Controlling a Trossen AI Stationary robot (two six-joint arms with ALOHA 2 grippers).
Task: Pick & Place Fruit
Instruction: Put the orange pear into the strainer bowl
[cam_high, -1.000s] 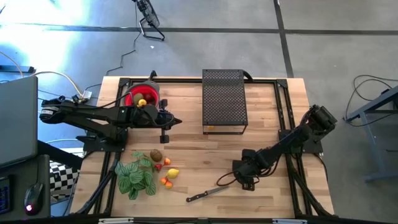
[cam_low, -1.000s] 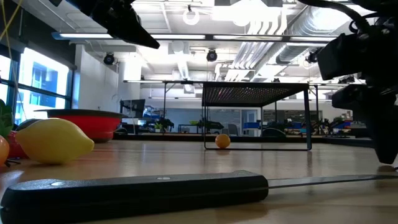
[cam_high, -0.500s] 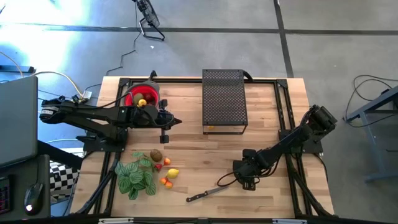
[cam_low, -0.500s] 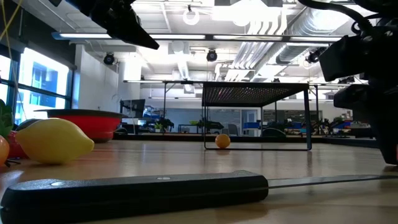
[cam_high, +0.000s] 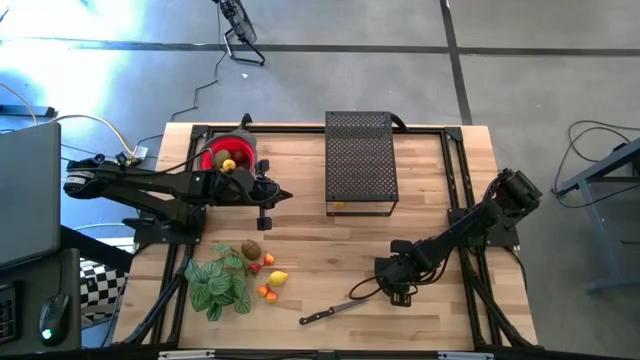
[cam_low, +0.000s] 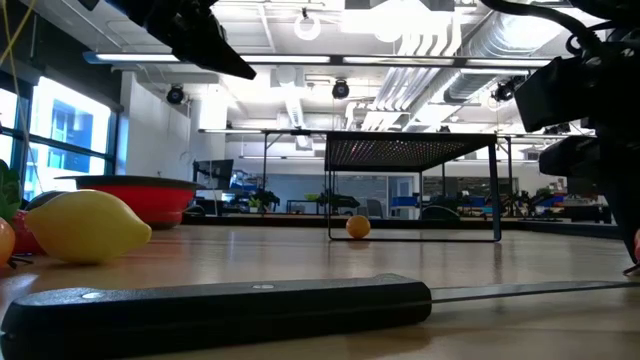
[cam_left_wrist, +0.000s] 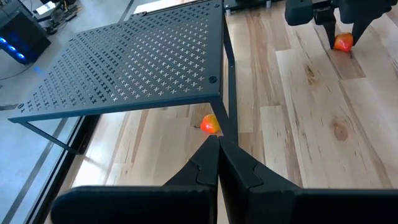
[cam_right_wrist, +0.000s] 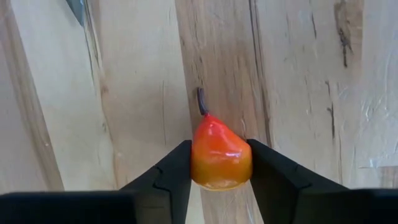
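The right tool (cam_right_wrist: 219, 171) is grasping a small orange-red pear-shaped fruit with a dark stem (cam_right_wrist: 221, 152), its two dark fingers (cam_right_wrist: 171, 171) pressing against the fruit's sides just above the pale wooden bench (cam_right_wrist: 298, 68). In the high view this tool (cam_high: 397, 287) is sitting low over the bench, near the black perforated metal stand (cam_high: 360, 160) but on the side nearer the bench's front edge, with the black-handled knife (cam_high: 330, 312) lying just beside it. The left wrist view is also showing the right tool (cam_left_wrist: 341, 28) with the same orange-red fruit (cam_left_wrist: 342, 42) between its fingertips, well beyond the stand's (cam_left_wrist: 134, 65) corner.

The left tool (cam_left_wrist: 217, 165) is clenched, its fingers meeting with nothing between them. In the high view it (cam_high: 275, 197) is hovering between the red round bowl (cam_high: 225, 157) and the perforated stand. A yellow fruit (cam_high: 229, 165) is lying inside the bowl.

A tiny orange fruit (cam_left_wrist: 210, 125) is resting on the bench under the stand's edge; the low view is showing it (cam_low: 358, 226) between the stand's legs.

The remaining fruit is lying well away from the stand, beside the green striped leafy plant (cam_high: 220, 285): a brown kiwi (cam_high: 250, 250), a yellow lemon (cam_high: 278, 278), a dark red piece (cam_high: 268, 260) and small orange pieces (cam_high: 267, 292). In the low view the lemon (cam_low: 88, 226) is sitting in front of the red bowl (cam_low: 135, 195), with the knife handle (cam_low: 230, 305) lying closest to the camera.
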